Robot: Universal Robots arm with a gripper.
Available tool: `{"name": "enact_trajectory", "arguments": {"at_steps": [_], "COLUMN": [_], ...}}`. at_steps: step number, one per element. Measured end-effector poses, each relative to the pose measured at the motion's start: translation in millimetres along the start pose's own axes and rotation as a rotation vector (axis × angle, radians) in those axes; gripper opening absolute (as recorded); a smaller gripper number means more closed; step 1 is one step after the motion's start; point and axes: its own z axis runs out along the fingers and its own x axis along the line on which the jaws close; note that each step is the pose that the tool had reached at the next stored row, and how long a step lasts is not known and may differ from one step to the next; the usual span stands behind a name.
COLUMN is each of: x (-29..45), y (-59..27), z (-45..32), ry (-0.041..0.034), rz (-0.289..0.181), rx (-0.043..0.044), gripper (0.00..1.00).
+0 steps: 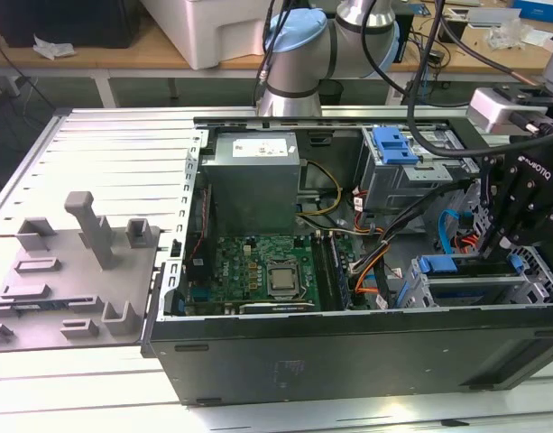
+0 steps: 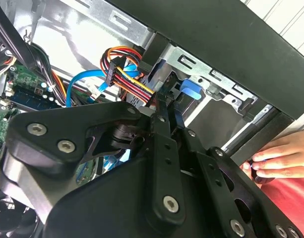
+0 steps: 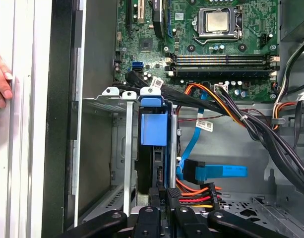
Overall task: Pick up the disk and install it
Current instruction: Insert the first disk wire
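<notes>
One disk (image 3: 153, 148) stands on edge inside the metal drive cage (image 3: 108, 148), its blue carrier visible at the top with the dark drive body below it in the first wrist view. In the exterior view the same blue carrier (image 1: 447, 265) shows at the cage near the exterior view's right, at the near wall of the case. The gripper (image 3: 162, 194) sits right at the disk's end, its two black fingers (image 3: 172, 198) close together on the carrier's edge; whether they are truly clamped on it or only resting there cannot be told, since the contact is hidden by the fingers themselves. In the second wrist view the gripper's linkage (image 2: 161, 163) covers most of the disk, leaving one blue tab (image 2: 190, 90) showing past it.

A second blue latch piece (image 1: 395, 144) sits atop the farther drive cage (image 1: 411, 176). One blue data cable (image 3: 211, 171) and one bundle of orange, red and yellow power wires (image 3: 196, 193) lie just beside the disk. One motherboard (image 1: 258, 266) with one processor socket (image 1: 282, 280) lies in the open computer case (image 1: 348, 347), beside one grey power supply (image 1: 253, 180). One person's hand (image 2: 283, 158) rests on the case's outer edge, cut off by the frame. One grey fixture plate (image 1: 69, 271) lies at the exterior view's left.
</notes>
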Motion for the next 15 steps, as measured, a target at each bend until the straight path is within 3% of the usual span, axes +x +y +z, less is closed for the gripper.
{"name": "enact_trajectory", "arguments": {"at_steps": [15], "x": [-0.1], "y": [-0.1], "z": [0.5], "ry": [-0.0007], "rz": [0.000], "rx": [0.0001], "gripper": [0.18]}}
